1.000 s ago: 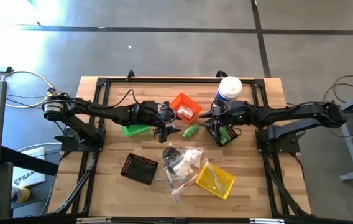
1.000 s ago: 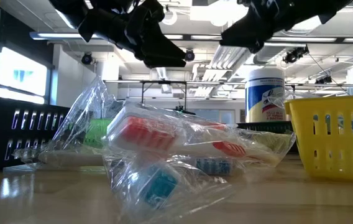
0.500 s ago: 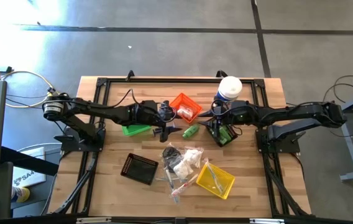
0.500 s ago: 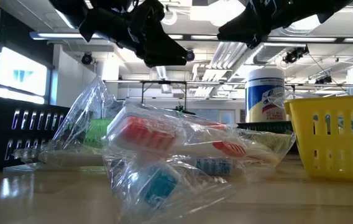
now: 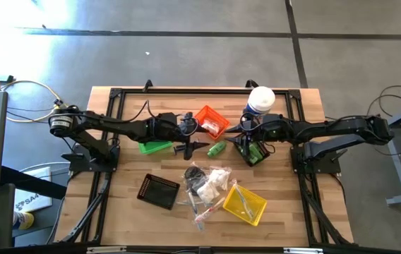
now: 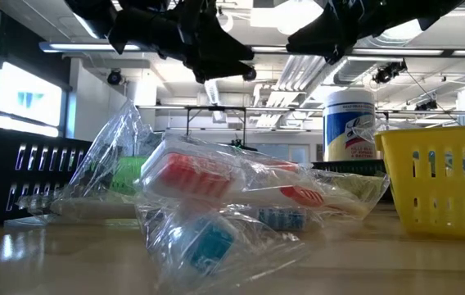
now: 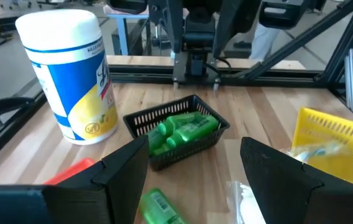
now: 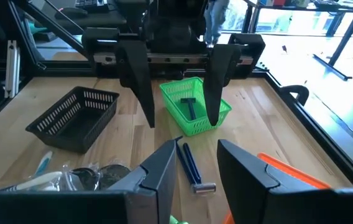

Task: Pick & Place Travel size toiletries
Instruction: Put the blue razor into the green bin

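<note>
— Just ahead of the left claw [image 5: 193, 143], what is lying on the table?

— A green bottle [image 7: 161, 208] is lying there on its side, loose. The left claw is hanging released, fingers spread wide, gripping nothing. Farther ahead of it, more green bottles [image 7: 183, 129] are sitting in a black bin [image 7: 164, 158].

— How is the bottle likely handling?

— It is probably light, stiff and smooth-walled. Being round, it is liable to roll under a one-sided push. Closing across the middle of its body, fingers square to its long axis, is looking safest.

— And the right claw [image 8: 197, 144]?

— It is hovering high over that black bin, fingers parted with nothing between them. Ahead of it a blue stick [image 8: 192, 167] is lying flat on the wood. Thin and rigid, it is calling for a low pinch across its shaft.

— The packets [image 5: 207, 182]?

— They are lying heaped, well clear of both claws, beside the yellow bin [image 5: 257, 212]. They are looking soft, crinkly and slippery, so the bulky part is offering a better hold than the loose film.
</note>
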### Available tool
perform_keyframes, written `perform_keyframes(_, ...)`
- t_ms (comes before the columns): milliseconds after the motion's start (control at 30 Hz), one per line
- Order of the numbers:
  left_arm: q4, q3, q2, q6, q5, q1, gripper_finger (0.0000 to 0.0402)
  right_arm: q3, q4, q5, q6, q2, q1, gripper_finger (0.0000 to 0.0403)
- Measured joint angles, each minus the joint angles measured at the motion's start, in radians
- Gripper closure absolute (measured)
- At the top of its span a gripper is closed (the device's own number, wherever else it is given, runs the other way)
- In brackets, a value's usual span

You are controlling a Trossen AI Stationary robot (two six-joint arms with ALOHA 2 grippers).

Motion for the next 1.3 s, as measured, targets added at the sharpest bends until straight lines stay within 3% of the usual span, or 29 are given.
perform_keyframes(300,-0.026,0.0,0.012,-0.005,-0.004,-0.059,0.0153,0.0,0.0,0.0,-0.001,0.0,0.0,0.0292)
perform_keyframes(633,-0.174,0.0,0.007,0.007,-0.135,-0.171,0.0153,0.0,-0.001,0.0,0.001,0.0,0.0,0.0292)
perform_keyframes(833,-0.411,0.0,-0.034,-0.133,-0.149,-0.169,0.0153,0.0,-0.002,0.0,-0.001,0.0,0.0,0.0292)
perform_keyframes(1033,-0.573,0.0,-0.053,-0.163,-0.198,-0.163,0.0153,0.0,-0.002,0.0,-0.023,0.0,0.0,0.0292)
perform_keyframes(1300,-0.572,0.0,-0.031,-0.195,-0.284,-0.138,0.0153,0.0,-0.001,0.0,-0.024,0.0,0.0,0.0292)
